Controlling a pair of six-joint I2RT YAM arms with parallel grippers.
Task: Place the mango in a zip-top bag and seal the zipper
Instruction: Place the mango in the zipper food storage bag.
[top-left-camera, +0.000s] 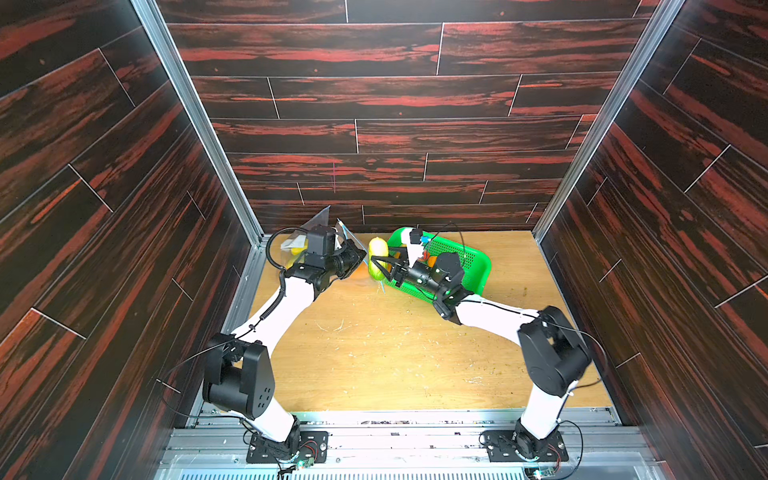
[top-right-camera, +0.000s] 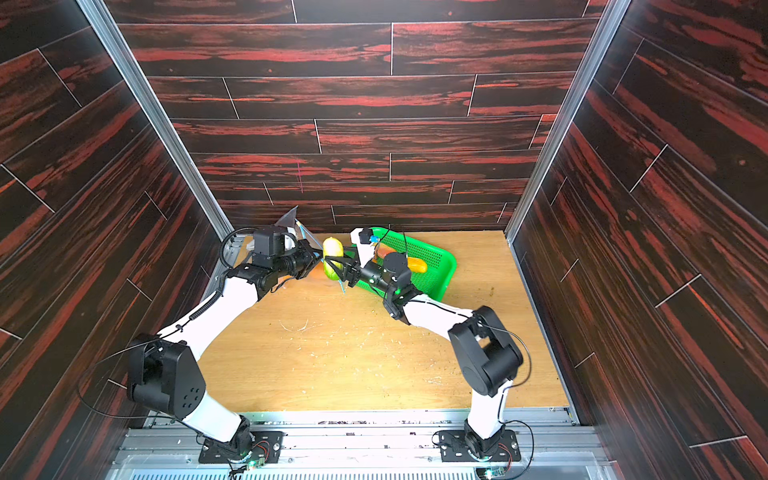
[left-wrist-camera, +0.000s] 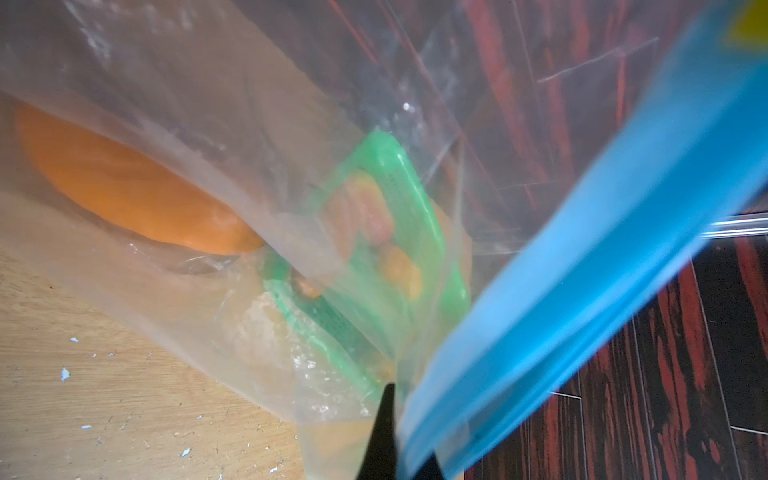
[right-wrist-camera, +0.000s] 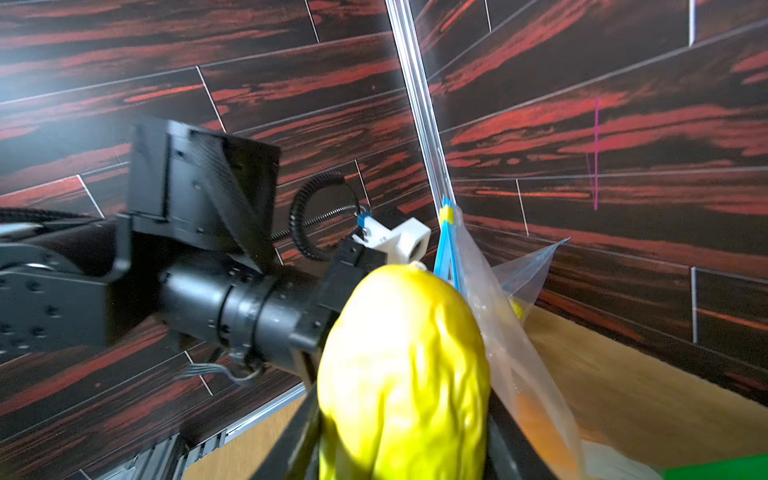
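The mango, yellow-green and knobbly, is held on end above the far middle of the wooden table, between the two grippers and just left of the basket.

At the far left, by the back corner, lies a clear packet with something yellow in it; what it is cannot be told. Next to it the left arm reaches toward the middle. The left gripper has its jaws fully closed, pinching the zip-top bag at its edge by the blue zipper. The bag is lifted off the table, with one clear corner pointing up.

In the right wrist view the two blue zipper strips part in a narrow V below a small yellow slider, so the mouth is open. An orange thing shows through the plastic low down; it is inside the bag.

The mango stands just beside the zipper, touching or nearly touching the plastic from outside. The right gripper comes in from the right with its jaws about half open, clamped on the mango's lower half with one finger on each side.

Right of that, the green basket rests on the table with orange-yellow fruit in it.
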